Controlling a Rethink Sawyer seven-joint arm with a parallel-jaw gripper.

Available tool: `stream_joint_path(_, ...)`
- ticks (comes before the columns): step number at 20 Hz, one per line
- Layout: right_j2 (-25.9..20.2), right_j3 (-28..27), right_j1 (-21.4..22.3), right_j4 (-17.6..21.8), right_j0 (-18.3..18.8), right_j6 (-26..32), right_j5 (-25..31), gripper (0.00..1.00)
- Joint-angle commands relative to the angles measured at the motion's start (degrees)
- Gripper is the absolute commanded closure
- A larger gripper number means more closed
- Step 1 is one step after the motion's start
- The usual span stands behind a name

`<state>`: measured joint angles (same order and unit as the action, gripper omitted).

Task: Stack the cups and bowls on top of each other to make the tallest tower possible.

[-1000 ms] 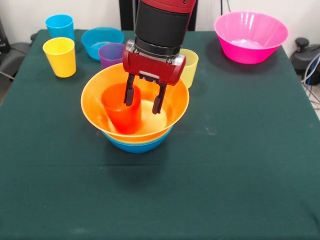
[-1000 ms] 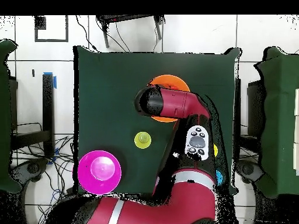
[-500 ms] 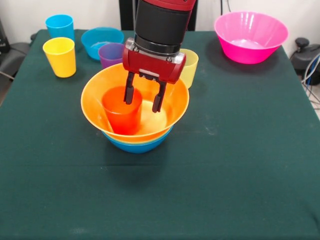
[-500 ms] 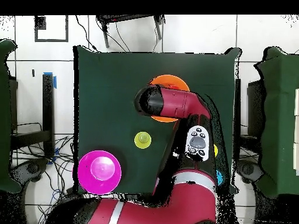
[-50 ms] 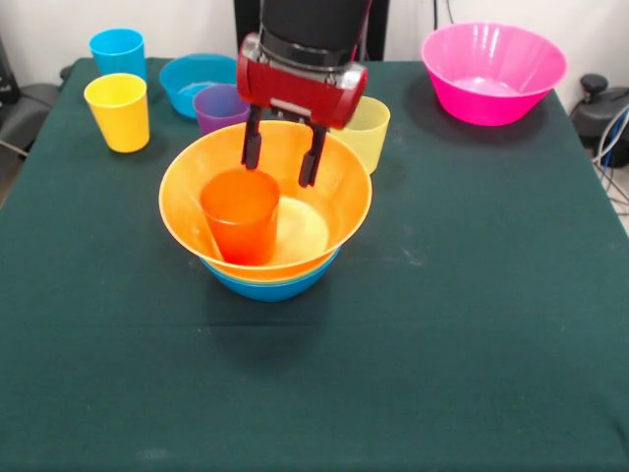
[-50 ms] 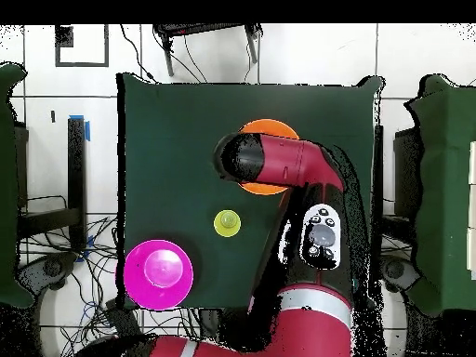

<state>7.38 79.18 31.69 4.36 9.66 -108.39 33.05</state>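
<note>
Orange cup (image 5: 241,213) now stands free in the orange-yellow bowl (image 5: 334,202), below the fingertips and a little toward the yellow cup's (image 5: 118,111) side. The gripper (image 5: 281,167) has risen above the cup since a second ago, its fingers spread and holding nothing. I judge this placement done; the tower (image 5: 265,280) waits for another piece.

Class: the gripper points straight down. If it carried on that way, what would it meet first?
Probably the orange cup's rim or the large orange-yellow bowl's floor beside it; the open gripper hangs above both, depth unclear.
</note>
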Motion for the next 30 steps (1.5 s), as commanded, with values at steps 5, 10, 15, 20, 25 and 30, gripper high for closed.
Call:
stream_joint_path(5, -6.0, -0.4, 2.5, -0.3, 0.9, 0.6, 9.4, 0.00)
stream_joint_path(10, -3.1, -5.7, -1.3, 3.0, -2.1, -1.0, 9.4, 0.00)
stream_joint_path(15, -0.8, -8.7, -4.8, 2.5, -5.8, -5.4, 10.3, 0.00)
stream_joint_path(20, 1.2, -9.8, -5.5, 1.6, -8.6, -7.1, 11.9, 0.00)
stream_joint_path(25, 3.2, -11.4, -5.8, 0.7, -10.4, -8.1, 14.2, 0.00)
stream_joint_path(30, 3.1, -12.0, -3.1, -0.9, -10.1, -6.4, 18.8, 0.00)
